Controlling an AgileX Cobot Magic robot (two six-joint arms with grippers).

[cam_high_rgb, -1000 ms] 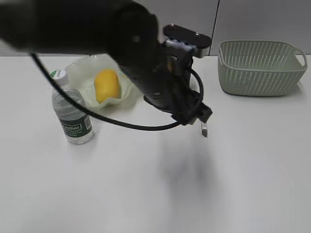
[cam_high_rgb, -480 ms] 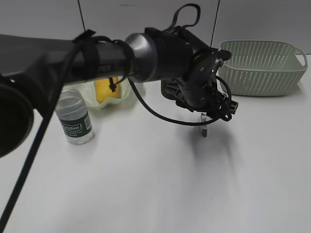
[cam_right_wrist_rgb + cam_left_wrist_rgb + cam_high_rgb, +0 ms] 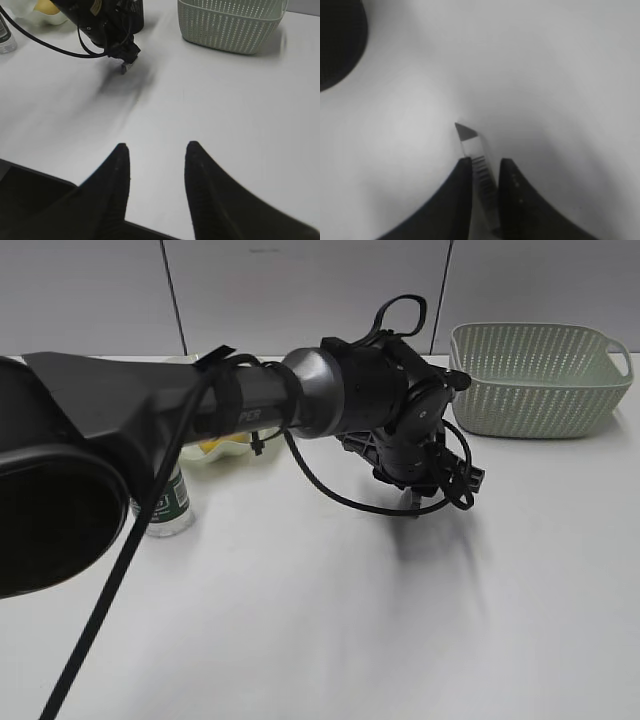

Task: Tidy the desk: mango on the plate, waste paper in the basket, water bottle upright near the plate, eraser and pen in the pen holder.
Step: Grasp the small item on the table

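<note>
The right gripper (image 3: 154, 165) waits wide apart over the desk (image 3: 300, 640). Farther out, the left gripper (image 3: 485, 175) pinches the eraser (image 3: 475, 160). In 1 second it has swung rightward, its arm now hiding most of the mango's plate; the pen holder (image 3: 337, 42) lies just ahead, the basket (image 3: 535, 375) beyond.

Item count: one basket (image 3: 538, 378), one bottle (image 3: 168, 508), one mango (image 3: 46, 6), one plate (image 3: 232, 445). One eraser (image 3: 479, 165). Two end effectors: left (image 3: 485, 172), right (image 3: 155, 152).
</note>
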